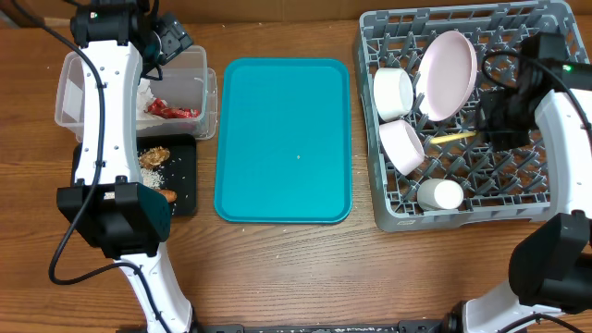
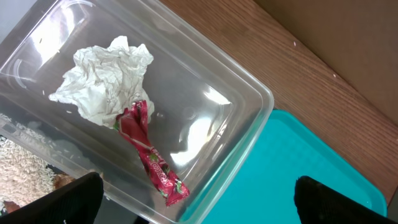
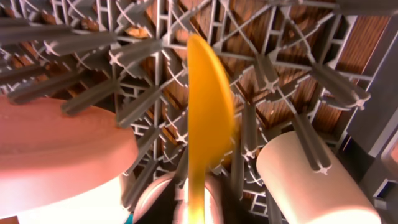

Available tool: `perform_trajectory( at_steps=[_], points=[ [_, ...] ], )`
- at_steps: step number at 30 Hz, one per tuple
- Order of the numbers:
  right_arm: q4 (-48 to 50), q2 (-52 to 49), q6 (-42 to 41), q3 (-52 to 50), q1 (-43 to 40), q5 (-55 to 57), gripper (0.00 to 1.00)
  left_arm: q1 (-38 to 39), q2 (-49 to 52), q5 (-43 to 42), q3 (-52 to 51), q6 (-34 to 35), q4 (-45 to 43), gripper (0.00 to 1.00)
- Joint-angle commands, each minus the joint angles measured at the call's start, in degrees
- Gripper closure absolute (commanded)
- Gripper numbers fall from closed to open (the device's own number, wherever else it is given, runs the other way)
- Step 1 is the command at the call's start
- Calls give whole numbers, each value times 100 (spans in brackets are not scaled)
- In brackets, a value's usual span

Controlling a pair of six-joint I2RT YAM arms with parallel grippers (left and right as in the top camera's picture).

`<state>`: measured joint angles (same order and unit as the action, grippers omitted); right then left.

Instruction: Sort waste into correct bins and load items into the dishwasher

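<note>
Overhead looks straight down; both wrist views sit close (left above the tub [image 2: 252, 93], right above the rack [image 3: 155, 37]).

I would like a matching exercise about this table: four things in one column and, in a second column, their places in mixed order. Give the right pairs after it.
Things:
1. crinkled red wrapper
2. yellow knife
3. loose rice grains
4. teal tray

Places:
A. on the black tray
B. among the pegs of the grey dish rack
C. in the clear tub
D. on the wooden table, between the tub and the rack

Pairs: 1-C; 2-B; 3-A; 4-D
</note>
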<state>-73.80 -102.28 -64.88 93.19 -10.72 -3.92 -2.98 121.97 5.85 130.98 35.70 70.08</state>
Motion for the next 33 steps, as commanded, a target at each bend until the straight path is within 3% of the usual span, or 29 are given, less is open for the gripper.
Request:
perform_trajectory(
  at_steps=[1, 2, 7, 8, 11, 13, 17, 21, 24, 27, 30, 33],
  points=[
    [92, 55, -133, 15, 4, 131, 33, 42, -17, 55, 166, 72, -2, 0],
    [120, 59, -74, 24, -31, 127, 21, 42, -17, 52, 166, 72, -2, 0],
    [4, 404, 1150, 610, -136, 61, 12, 42, -17, 55, 166, 70, -2, 0],
    [-72, 586, 1541, 820, -127, 9, 8, 42, -17, 55, 166, 72, -2, 0],
    [-297, 1340, 3748, 1502, -17, -997, 0, 42, -17, 55, 166, 70, -2, 0],
    [-933, 1897, 4266, 1851, 57, -1008, 0, 42, -17, 55, 166, 72, -2, 0],
    [-1921, 2909, 4304, 1934, 52, -905, 0, 42, -17, 55, 166, 72, -2, 0],
    [-2295, 3598, 4306, 1934, 52, -691, 0, 42, -17, 52, 166, 70, -2, 0],
    [-2323, 4153, 4315, 1934, 52, -308, 0, 42, -17, 55, 166, 72, -2, 0],
    [-2319, 4520, 5167, 1934, 52, -168, 0, 42, -17, 52, 166, 70, -2, 0],
    [-2258, 4588, 5298, 1928, 52, -168, 0, 42, -17, 52, 166, 70, -2, 0],
    [-1526, 4822, 5466, 1628, 61, -186, 0, 42, -17, 55, 166, 70, -2, 0]
  ],
)
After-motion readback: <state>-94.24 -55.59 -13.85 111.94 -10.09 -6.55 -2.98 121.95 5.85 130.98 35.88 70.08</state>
